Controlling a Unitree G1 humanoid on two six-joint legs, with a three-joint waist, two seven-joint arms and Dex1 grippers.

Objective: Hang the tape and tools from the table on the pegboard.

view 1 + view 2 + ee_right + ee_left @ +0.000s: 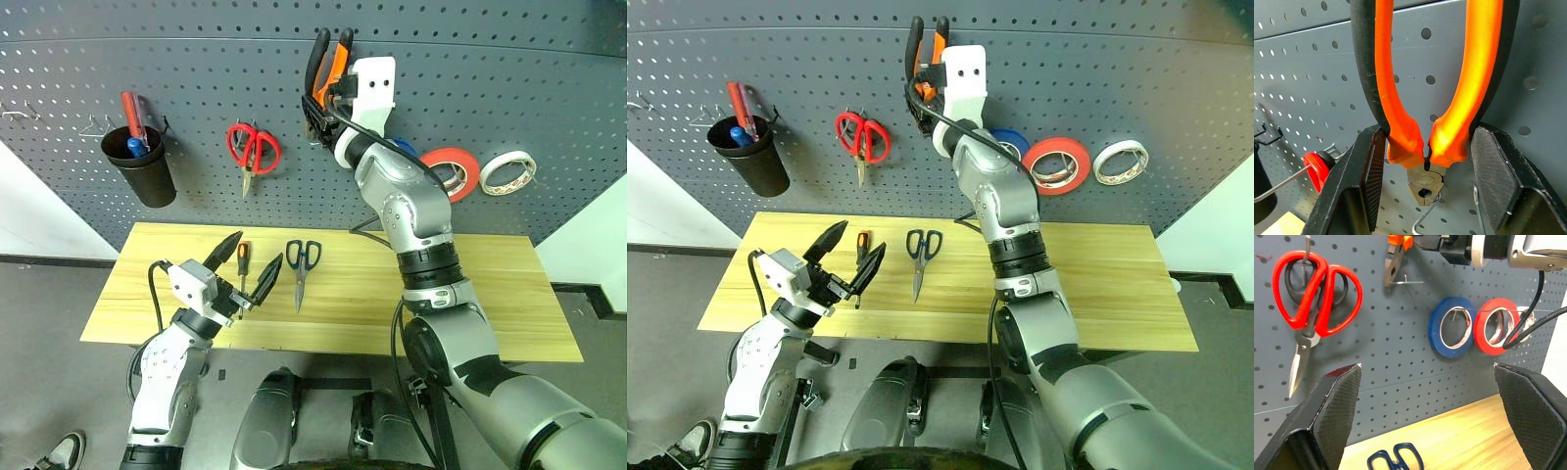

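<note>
The orange-and-black pliers stand handles up against the dark grey pegboard, and my right gripper is shut on them just above the nose. In the right wrist view the pliers' nose hangs right by a metal hook; I cannot tell whether they touch. The red tape hangs on the pegboard. The dark-handled scissors and the small screwdriver lie on the table. My left gripper is open and empty well above the table.
Red-handled scissors and a black cup of pens hang at the left of the pegboard. A blue roll hangs beside the red tape, and a white-cored roll to its right. Bare hooks stick out far left.
</note>
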